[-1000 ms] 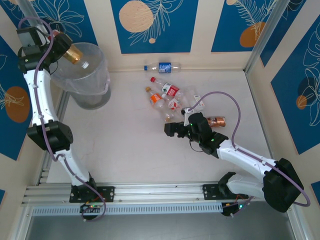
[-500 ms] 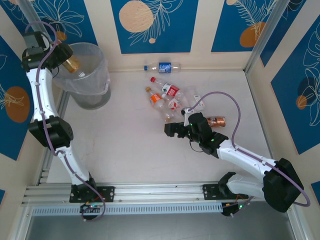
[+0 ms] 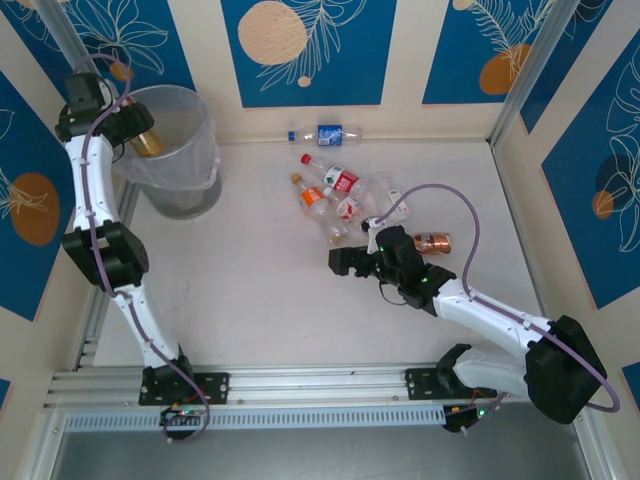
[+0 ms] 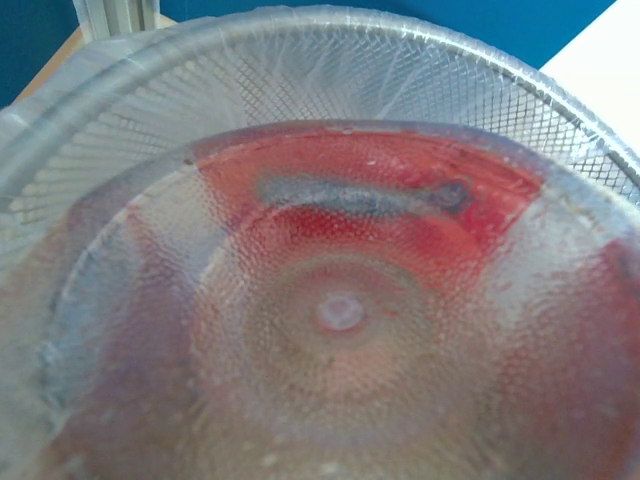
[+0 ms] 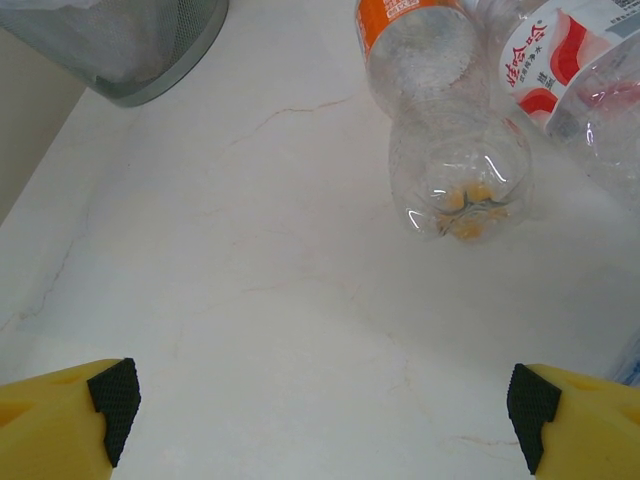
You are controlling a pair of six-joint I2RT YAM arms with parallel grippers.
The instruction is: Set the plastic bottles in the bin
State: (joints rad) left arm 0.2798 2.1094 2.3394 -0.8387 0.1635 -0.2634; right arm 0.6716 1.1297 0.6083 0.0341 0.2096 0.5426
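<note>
The round grey mesh bin point(image 3: 188, 188) with its clear bag liner stands at the far left. My left gripper point(image 3: 130, 128) is at the bin's left rim, shut on a plastic bottle point(image 3: 148, 143) with an amber tint that points into the bin's mouth. In the left wrist view that bottle's base point(image 4: 340, 310), with red label behind, sits in front of the bin's mesh point(image 4: 300, 70). Several more bottles lie mid-table: blue-labelled point(image 3: 325, 133), red-labelled point(image 3: 337, 179), orange-labelled point(image 3: 312, 197) point(image 5: 445, 150). My right gripper point(image 3: 345, 262) point(image 5: 320, 400) is open just short of them, holding nothing.
A copper-tinted bottle point(image 3: 433, 242) lies right of the right wrist. Patterned blue and cream walls close in the table on three sides. The metal rail point(image 3: 300, 385) runs along the near edge. Bare tabletop point(image 3: 250, 290) spreads between the arms.
My left gripper has carried its bottle down and towards the bin's mouth, tilting it inward. The right arm and the bottles on the table have not moved.
</note>
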